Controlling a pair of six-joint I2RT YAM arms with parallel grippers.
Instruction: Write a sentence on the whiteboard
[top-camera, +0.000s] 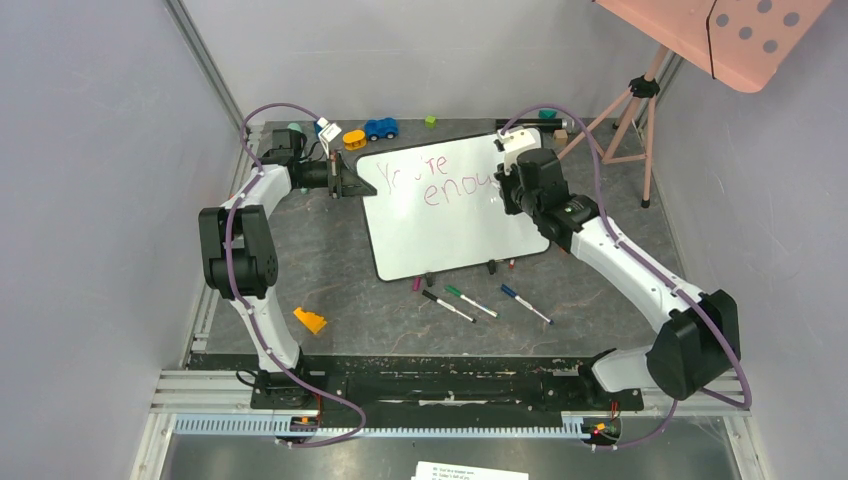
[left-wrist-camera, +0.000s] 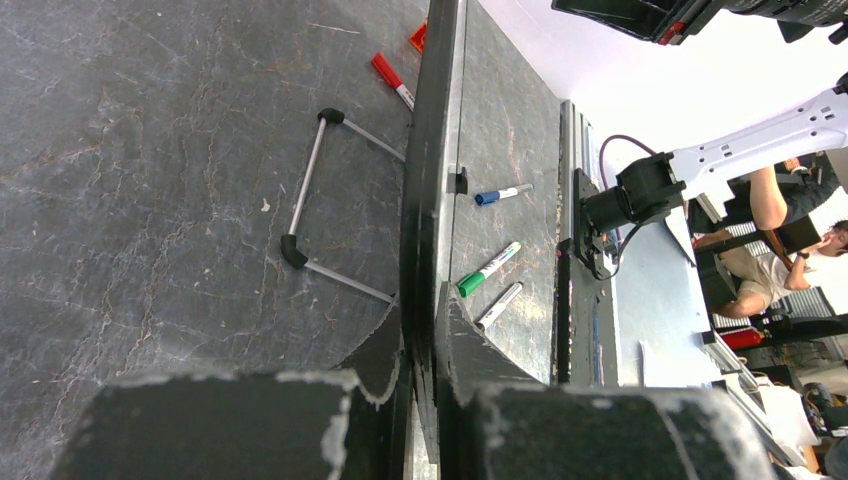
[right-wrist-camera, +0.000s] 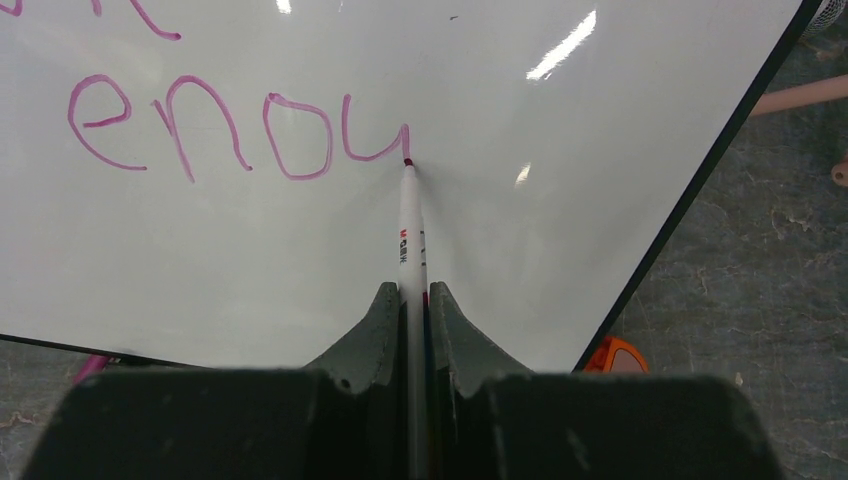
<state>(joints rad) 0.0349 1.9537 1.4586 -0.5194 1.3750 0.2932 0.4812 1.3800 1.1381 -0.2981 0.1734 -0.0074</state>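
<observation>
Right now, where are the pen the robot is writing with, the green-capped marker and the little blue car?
Writing pen (right-wrist-camera: 411, 235): right wrist view, on its white barrel.
Green-capped marker (top-camera: 472, 302): top external view, mid-barrel, where it lies on the table.
Blue toy car (top-camera: 381, 128): top external view, on its body.

The whiteboard (top-camera: 450, 235) is carrying the sentence (right-wrist-camera: 240, 130) in pink-purple handwriting, reading "You're" on the upper line and "enou" on the line beneath. The 4 lower letters are showing plainly in the right wrist view. The marker (right-wrist-camera: 411, 235) is bearing a small red and black print along its white barrel, too small to read. A paper sheet (top-camera: 470, 469) at the near edge of the top view is showing printed lines, also too small to read.
</observation>
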